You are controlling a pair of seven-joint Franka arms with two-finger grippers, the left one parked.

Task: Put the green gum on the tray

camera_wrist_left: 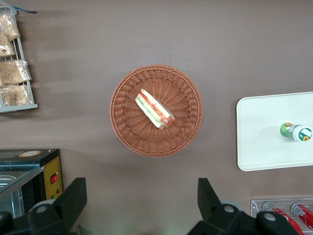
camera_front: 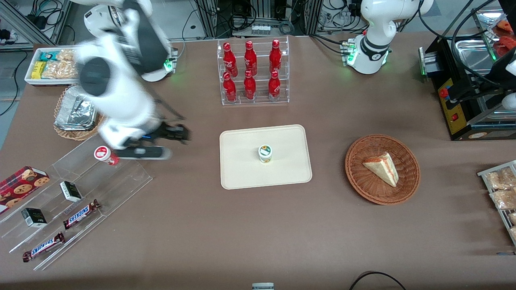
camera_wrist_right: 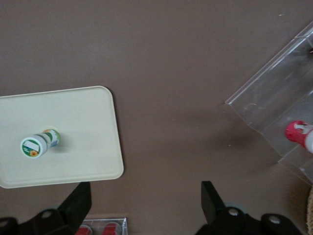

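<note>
The green gum stands upright on the cream tray, near the tray's middle. It also shows on the tray in the right wrist view and in the left wrist view. My right gripper hangs above bare table between the tray and the clear acrylic rack, apart from the gum. In the right wrist view the gripper is open wide and holds nothing, with the tray off to one side. The arm looks motion-blurred in the front view.
A red-lidded gum canister stands on the acrylic rack with candy bars. A stand of red bottles is farther from the camera than the tray. A wicker basket with a sandwich lies toward the parked arm's end. A foil tray and a snack bin lie near the working arm's base.
</note>
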